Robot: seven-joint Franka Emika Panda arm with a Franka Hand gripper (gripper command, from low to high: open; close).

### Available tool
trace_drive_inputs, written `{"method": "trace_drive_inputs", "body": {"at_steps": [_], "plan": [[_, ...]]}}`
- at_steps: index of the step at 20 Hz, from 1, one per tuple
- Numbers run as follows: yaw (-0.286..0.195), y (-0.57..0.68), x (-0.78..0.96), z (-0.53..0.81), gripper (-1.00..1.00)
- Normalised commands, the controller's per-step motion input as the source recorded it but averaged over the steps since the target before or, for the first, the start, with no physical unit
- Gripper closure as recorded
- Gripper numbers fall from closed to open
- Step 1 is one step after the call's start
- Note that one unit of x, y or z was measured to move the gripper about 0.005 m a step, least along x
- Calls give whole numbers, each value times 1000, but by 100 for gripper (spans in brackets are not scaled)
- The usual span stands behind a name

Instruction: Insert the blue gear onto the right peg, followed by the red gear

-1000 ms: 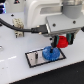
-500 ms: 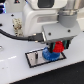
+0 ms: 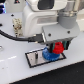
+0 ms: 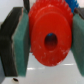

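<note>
In the exterior view my gripper (image 3: 57, 48) is shut on the red gear (image 3: 58, 47), held just above the blue gear (image 3: 48, 54). The blue gear lies flat at the end of the black-rimmed grey plate (image 3: 34, 59) on the exterior view's right. The right peg is hidden under the gears and the gripper. A thin dark peg (image 3: 38, 56) stands on the bare part of the plate. In the wrist view the red gear (image 4: 50, 35) fills the middle, its dark centre hole facing the camera, clamped between teal pads (image 4: 22, 47).
The white arm body (image 3: 45, 22) and a black cable (image 3: 20, 37) hang over the area behind the plate. The plate rests on a white table (image 3: 15, 72).
The gripper has come down with the red gear, closer to the blue gear on the plate. The blue gear and the plate have stayed put.
</note>
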Motion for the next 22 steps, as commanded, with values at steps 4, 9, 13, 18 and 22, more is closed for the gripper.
{"method": "trace_drive_inputs", "body": {"at_steps": [4, 9, 13, 18, 22], "plan": [[0, -60, 4, 348, 100], [0, -138, 18, 53, 100], [0, -184, 136, -4, 100], [0, -180, 173, -51, 100], [0, -177, 199, -32, 100]]}}
